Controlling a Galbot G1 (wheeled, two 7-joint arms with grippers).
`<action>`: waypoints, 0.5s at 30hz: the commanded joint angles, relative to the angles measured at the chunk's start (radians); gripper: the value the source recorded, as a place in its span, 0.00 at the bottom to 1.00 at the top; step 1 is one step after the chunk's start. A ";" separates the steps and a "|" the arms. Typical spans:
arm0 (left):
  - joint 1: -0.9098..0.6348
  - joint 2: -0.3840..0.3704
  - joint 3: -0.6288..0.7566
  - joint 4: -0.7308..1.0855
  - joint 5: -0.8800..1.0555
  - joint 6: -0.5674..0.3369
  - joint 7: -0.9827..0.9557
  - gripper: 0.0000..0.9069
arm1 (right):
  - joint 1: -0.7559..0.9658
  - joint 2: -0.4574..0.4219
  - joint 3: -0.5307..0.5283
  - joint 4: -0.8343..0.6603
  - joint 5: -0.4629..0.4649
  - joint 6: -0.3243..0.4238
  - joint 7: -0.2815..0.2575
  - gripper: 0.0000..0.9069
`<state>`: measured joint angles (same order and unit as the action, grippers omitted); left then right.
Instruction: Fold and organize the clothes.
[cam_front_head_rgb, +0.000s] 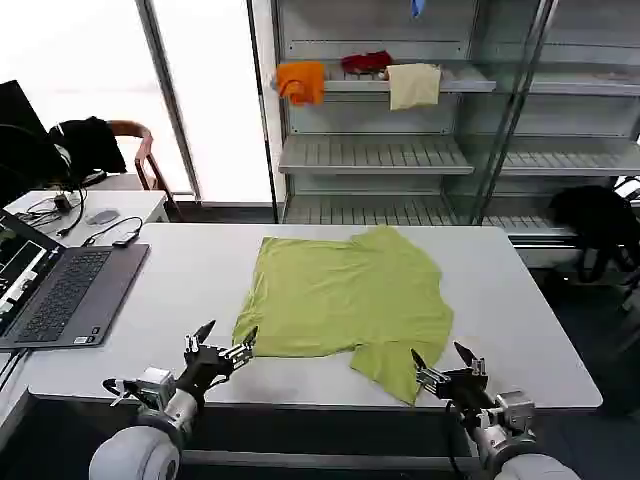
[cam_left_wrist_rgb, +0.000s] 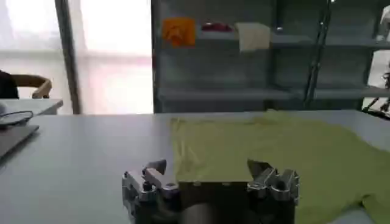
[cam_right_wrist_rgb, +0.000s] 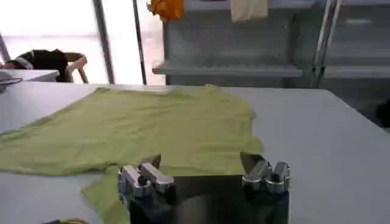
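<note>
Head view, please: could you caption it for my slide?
Lime yellow-green cotton T-shirt spread on white table, open left gripper and right gripper at its near edge.

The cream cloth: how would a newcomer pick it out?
Look past the white table to the grey metal shelving. On its upper shelf, the cream cloth hangs over the front edge. It is rightmost there, paler than the orange cloth and red cloth.

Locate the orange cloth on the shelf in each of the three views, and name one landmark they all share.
Head view: orange cloth hangs off the upper shelf, behind the table, upper middle.
Left wrist view: orange cloth near the top, left of the cream cloth.
Right wrist view: orange cloth cut by the top edge.
Shared landmark: the lime T-shirt on the table.
</note>
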<state>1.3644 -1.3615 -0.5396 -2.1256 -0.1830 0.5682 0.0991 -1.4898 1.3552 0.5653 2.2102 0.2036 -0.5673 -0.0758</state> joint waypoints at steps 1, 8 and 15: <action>-0.003 -0.001 0.005 0.026 0.055 0.001 -0.004 1.00 | -0.006 0.009 -0.032 -0.031 -0.041 0.004 0.002 1.00; 0.012 -0.001 0.017 0.063 0.088 -0.021 -0.008 1.00 | -0.009 0.013 -0.067 -0.053 -0.066 0.010 -0.003 1.00; 0.012 -0.004 0.021 0.097 0.097 -0.035 -0.012 1.00 | -0.010 0.019 -0.086 -0.063 -0.096 0.013 -0.006 1.00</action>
<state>1.3732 -1.3656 -0.5193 -2.0442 -0.1054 0.5328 0.0882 -1.4980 1.3734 0.4966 2.1573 0.1304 -0.5556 -0.0825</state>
